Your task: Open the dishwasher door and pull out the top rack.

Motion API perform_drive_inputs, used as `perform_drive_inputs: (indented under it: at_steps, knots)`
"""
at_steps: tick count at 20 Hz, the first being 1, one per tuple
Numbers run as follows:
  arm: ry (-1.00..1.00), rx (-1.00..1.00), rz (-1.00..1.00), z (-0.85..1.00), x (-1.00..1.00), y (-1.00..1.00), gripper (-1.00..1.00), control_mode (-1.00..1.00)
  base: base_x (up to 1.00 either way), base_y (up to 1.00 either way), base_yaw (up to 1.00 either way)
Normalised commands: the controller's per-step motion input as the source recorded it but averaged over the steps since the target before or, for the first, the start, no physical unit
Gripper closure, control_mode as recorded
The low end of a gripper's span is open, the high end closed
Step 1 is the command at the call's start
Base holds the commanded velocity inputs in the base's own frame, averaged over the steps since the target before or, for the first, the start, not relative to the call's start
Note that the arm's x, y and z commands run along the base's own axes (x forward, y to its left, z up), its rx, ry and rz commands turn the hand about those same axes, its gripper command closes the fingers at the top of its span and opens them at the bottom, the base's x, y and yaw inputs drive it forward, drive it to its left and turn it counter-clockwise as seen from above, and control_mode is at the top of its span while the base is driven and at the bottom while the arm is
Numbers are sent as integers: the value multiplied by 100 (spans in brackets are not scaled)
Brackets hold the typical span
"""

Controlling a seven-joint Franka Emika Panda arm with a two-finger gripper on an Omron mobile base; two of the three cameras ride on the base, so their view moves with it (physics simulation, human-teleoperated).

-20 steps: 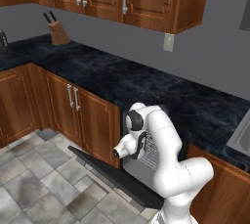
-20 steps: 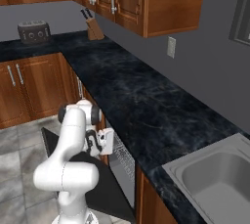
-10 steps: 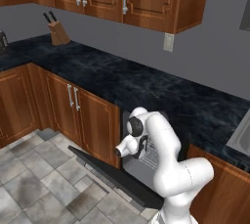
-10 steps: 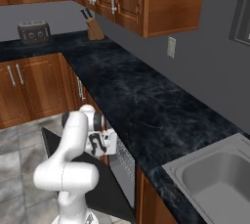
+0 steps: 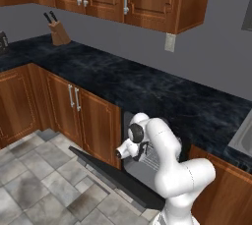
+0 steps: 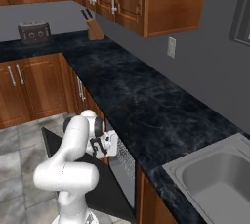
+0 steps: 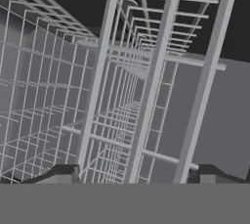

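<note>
Dark counter (image 5: 147, 91) runs above the dishwasher door (image 5: 113, 175), already folded down. Your gripper (image 7: 132, 181) sits spread around the top rack (image 7: 127, 96), nothing clamped. Expect stiff, light, slippery wire; pinch the front bar.

Glossy white, rounded robot arm (image 5: 174, 170) showing dark grey circular joint caps and black seams; its small white tool (image 5: 141, 151) is showing black fittings.
</note>
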Motion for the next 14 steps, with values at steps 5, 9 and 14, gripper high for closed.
perform_drive_inputs:
  at_steps: [5,9,14]
  knots:
    - [2,0,0,-18,26,-5,-100,-100,0,0,0]
    - [1,0,0,-3,24,-6,-100,-100,0,0,0]
    - [13,3,0,-1,19,-12,-100,-100,0,0,0]
